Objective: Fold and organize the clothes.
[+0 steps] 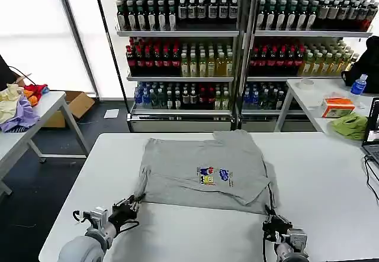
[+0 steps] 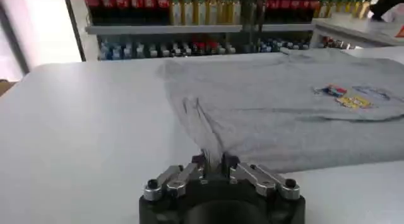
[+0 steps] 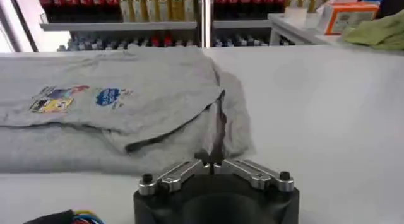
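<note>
Shirt (image 1: 204,170), soft grey cotton, partly folded mid-table (image 1: 331,173), small cartoon print showing; near corners pinched shut in left gripper (image 1: 131,203) and right gripper (image 1: 271,219), fingertips visible at the cloth's edge.

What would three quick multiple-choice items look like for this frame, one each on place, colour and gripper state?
1. Where does the grey shirt lie?
A. On the white table in front of the robot
B. On the side table with the garment heap
C. On a drinks shelf

2. What colour is the cloth on the far right table?
A. Red
B. Green
C. Black

3. What is the left gripper doing?
A. Open above the shirt
B. Shut on the shirt's near corner
C. Parked away from the shirt

Answers: 1 A, the shirt is spread on the white table. 2 B, it shows green beside the orange box. 3 B, the left wrist view shows fabric pinched between its fingers; the right gripper grips the other near corner.
</note>
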Robot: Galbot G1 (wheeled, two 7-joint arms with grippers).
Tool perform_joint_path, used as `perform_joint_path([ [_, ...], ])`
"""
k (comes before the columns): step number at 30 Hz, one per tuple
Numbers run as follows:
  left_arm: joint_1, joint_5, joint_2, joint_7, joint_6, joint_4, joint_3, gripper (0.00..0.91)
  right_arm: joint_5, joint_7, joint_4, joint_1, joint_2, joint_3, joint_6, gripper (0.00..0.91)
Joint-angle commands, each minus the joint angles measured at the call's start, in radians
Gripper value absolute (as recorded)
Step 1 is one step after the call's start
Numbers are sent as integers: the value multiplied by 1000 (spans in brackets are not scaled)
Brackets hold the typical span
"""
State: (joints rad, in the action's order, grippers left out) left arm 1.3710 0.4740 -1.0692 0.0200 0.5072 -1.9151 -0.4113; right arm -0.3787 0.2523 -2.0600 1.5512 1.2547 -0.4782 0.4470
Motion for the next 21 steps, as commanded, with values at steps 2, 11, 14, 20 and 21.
perform_joint_path([
  [2, 138, 0, -19, -55, -1, -83, -45, 40, -25, -18, -50, 50, -33, 14, 3, 0],
  [11, 419, -19, -46, -99, -8, -258, -175, 40, -29, -38, -197, 258, -62, -40, 1, 0],
  [14, 531, -28, -56, -108, -13, -316, -202, 40, -22, -51, -237, 338, -61, -59, 0, 0],
  [20, 636, -57, -88, -131, 12, -395, -247, 71, 75, -97, -289, 426, -53, -99, 9, 0],
  [21, 642, -62, -91, -143, 30, -407, -248, 333, 91, -105, -295, 428, -50, -102, 20, 0],
])
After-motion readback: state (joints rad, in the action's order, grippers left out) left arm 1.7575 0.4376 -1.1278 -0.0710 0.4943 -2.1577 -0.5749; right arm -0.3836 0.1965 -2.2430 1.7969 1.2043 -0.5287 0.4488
